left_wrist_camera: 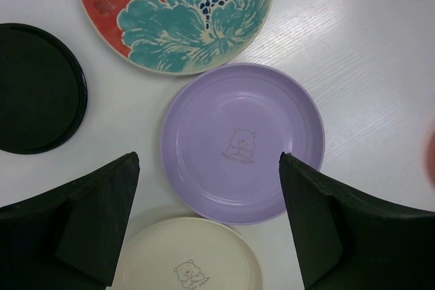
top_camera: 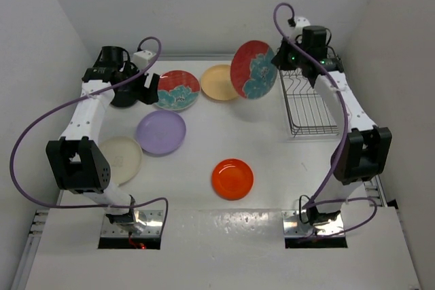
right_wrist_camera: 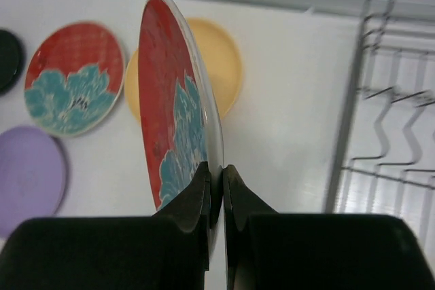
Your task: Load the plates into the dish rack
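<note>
Seven plates are accounted for; six lie flat on the white surface (top_camera: 272, 147) and one is in the air.

Right arm: the right pincer (right_wrist_camera: 216, 168) is clenched on the rim of a red plate with teal flowers (right_wrist_camera: 170, 100), one finger on each face; this plate stands on edge, clear of the surface, just left of the dish rack (top_camera: 309, 110) and outside it; the rack sits at the far right of the surface, under the right arm; its grey wire dividers show at the right of the wrist view.

Left arm: the left pincer (left_wrist_camera: 209, 159) is released, jaws wide apart, grasping nothing; it hangs above the far left of the surface; in its wrist view the lavender plate (top_camera: 161, 132) lies below, between the fingers.

Plates on the surface:
- The second red plate (top_camera: 178, 89) lies at the far side, just beside the tan-yellow plate (top_camera: 219, 82).
- The lavender plate lies against this red one, rims touching.
- The cream plate (top_camera: 122, 159) lies just beside the lavender; contact cannot be told.
- The black plate (left_wrist_camera: 34, 86) lies near the second red plate; in the top view the left arm hides it.
- The orange plate (top_camera: 232, 178) lies alone towards the near middle, well apart from the rest.
</note>
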`<state>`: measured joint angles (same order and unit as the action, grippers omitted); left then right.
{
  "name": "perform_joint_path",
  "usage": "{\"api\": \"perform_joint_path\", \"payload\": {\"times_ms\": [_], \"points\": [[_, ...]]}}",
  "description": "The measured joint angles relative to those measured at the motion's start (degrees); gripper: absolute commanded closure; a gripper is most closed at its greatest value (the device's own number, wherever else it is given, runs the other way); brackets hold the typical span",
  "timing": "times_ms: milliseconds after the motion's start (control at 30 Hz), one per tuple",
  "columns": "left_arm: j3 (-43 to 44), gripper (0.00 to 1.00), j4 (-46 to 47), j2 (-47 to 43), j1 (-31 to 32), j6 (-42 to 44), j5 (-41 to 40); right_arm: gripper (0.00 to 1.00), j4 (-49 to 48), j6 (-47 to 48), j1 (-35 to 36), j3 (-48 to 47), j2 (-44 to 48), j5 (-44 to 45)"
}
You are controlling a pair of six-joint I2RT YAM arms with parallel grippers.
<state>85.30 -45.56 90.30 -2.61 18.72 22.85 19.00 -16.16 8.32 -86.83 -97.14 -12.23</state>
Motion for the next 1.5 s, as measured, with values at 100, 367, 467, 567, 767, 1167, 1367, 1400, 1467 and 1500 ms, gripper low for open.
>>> {"api": "perform_joint_path", "payload": {"times_ms": [100,367,467,567,767,1167,1367,1400,1467,1500], "points": [[0.39,0.12,-0.11,0.2,-0.13,0.04,0.02,1.0,1.16,1.57,-3.52,-7.67,-1.22,1.86],[4.15,0.12,-1.25,2.67,-0.37,0.5,-1.62,1.0,-0.85,11.04,-12.48,-23.89,-6.86,10.82],[6.45,0.12,-2.05,4.63,0.0,0.83,-2.6,1.0,-2.71,16.98,-14.34,-24.44,-8.37,15.32],[8.94,0.12,-2.73,7.28,0.87,1.4,-3.45,1.0,-3.3,21.51,-16.26,-24.41,-10.38,18.08],[13.07,0.12,-3.37,13.07,3.56,1.73,-3.76,1.0,-3.54,29.77,-18.67,-23.87,-13.35,21.4],[15.06,0.12,-5.03,18.58,7.04,1.7,-3.87,1.0,-9.49,40.48,-19.1,-22.18,-13.97,22.73],[16.28,0.12,-5.31,18.88,7.82,1.7,-3.87,1.0,-12.9,45.53,-19.02,-18.8,-14.03,24.24],[16.5,0.12,-5.35,19.04,7.89,1.7,-3.98,1.0,-13.11,46.16,-19.02,-18.16,-14.1,24.3],[16.72,0.12,-5.38,19.47,7.89,1.75,-4.22,1.0,-13.92,47.5,-18.93,-16.79,-14.47,24.5],[16.79,0.12,-5.42,19.65,7.89,1.75,-4.35,1.0,-14.23,48.04,-18.86,-16.11,-14.64,24.63]]}}
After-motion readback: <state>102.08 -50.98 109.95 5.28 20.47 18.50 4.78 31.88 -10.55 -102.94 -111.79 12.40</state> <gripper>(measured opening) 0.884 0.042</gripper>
